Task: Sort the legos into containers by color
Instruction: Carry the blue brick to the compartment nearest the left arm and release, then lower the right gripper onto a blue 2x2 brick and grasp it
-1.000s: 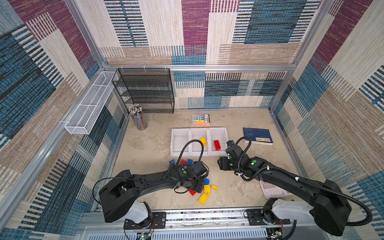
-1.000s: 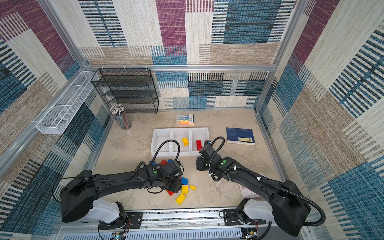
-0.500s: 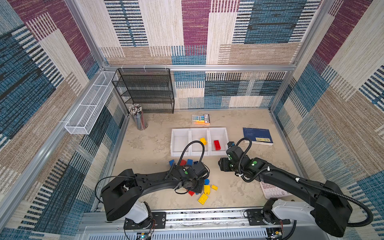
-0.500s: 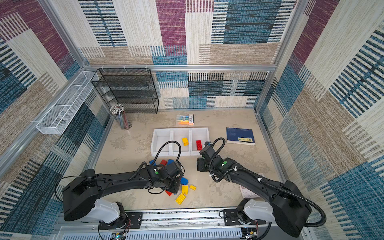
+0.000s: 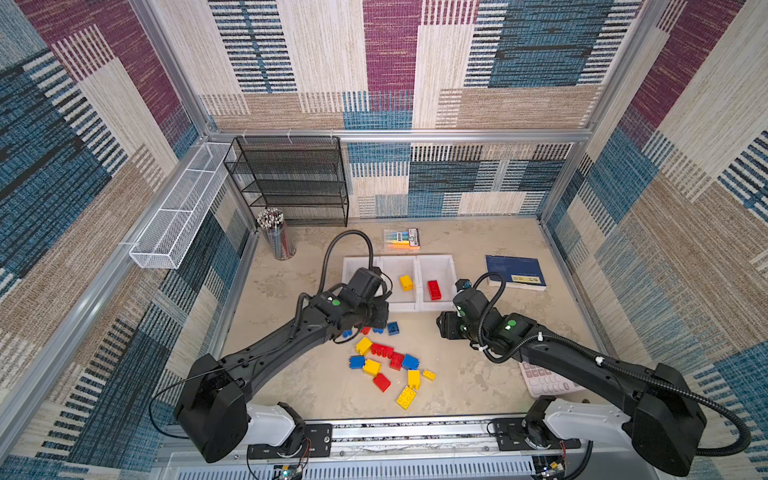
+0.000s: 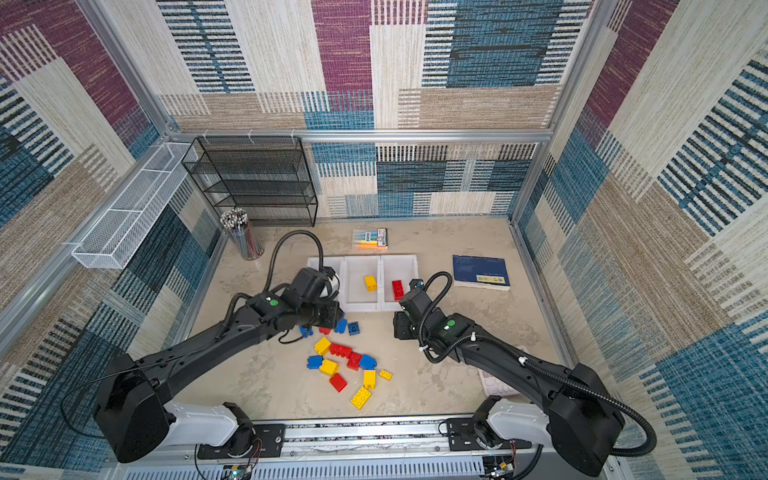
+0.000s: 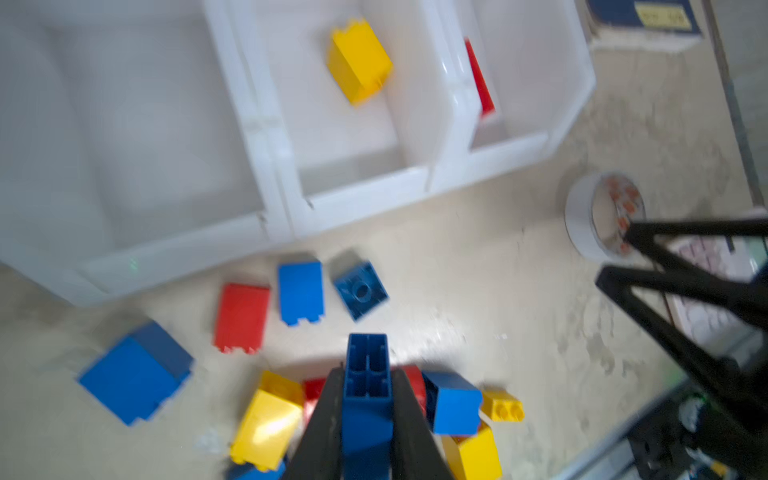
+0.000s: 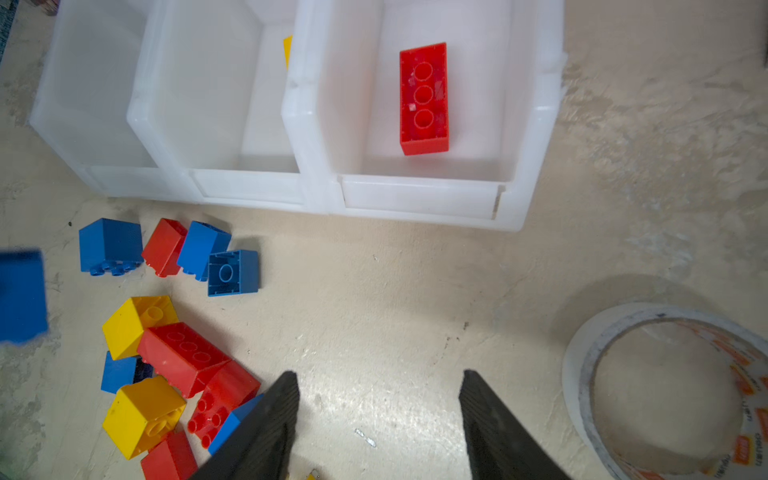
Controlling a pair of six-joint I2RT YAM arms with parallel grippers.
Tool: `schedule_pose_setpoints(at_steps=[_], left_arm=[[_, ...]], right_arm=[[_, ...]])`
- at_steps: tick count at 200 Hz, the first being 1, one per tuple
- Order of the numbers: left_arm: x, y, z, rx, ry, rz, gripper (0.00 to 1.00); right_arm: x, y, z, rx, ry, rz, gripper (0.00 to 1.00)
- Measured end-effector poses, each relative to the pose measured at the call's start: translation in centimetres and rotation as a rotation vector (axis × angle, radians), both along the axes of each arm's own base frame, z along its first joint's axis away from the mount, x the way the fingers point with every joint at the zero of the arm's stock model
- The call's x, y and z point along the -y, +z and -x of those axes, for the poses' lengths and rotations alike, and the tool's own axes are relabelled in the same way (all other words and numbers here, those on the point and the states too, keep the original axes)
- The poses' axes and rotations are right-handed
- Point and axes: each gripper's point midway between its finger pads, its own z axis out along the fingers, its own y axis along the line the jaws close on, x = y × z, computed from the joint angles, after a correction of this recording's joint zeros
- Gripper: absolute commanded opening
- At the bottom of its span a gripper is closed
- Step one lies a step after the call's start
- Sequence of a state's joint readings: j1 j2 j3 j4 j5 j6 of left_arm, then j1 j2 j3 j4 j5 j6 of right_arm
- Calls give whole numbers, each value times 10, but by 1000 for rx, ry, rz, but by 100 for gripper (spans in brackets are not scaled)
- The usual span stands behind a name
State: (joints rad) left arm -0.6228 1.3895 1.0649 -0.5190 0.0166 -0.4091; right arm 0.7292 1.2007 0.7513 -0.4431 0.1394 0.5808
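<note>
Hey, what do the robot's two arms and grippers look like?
The left arm and right arm are black with rounded joints, white base housings, a green dot near each wrist and looping black ribbed cables. The left gripper and right gripper each have two flat black tapered fingers.

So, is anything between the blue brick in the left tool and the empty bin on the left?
Nothing visible blocks it. The left tool grips the blue brick short of the left bin; loose bricks lie on the table before its lip, apparently below the carried one.
</note>
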Motion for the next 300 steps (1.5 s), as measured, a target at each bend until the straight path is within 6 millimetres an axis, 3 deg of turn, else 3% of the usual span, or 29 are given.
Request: schedule_pose_setpoints(at_steps=[23,55,77,107,130,163,190,225,260,300], left_arm=[[-23,2,-47,21,49,-30,18],[-51,-23,-92,-28,116,-65,17],[-48,-35,-105,-55,106,-64,19],[-48,-41,-112,-68,100,-62,51],[-47,-38,-112,-63,99,-56,56],[-47,-14,-103,-15,90,-18,56],[-52,0,-78,11,94,32,56],[-69,-13,-31,-6,110,35,58],[-86,-22,11,-7,158,66,58],[-99,-37,44,-24,245,135,58]], right_arm=[[-2,0,-2,-3,3,5,65],[-2,1,-2,-2,3,5,65],[-1,1,-1,-5,3,7,65],[0,1,0,-11,3,12,66],[-1,5,-1,-7,3,10,66],[0,4,0,-12,5,16,66],[-1,8,-1,-8,7,13,65],[-7,8,4,-10,45,10,65],[-26,1,14,-34,119,25,65],[-48,-10,25,-72,180,45,64]])
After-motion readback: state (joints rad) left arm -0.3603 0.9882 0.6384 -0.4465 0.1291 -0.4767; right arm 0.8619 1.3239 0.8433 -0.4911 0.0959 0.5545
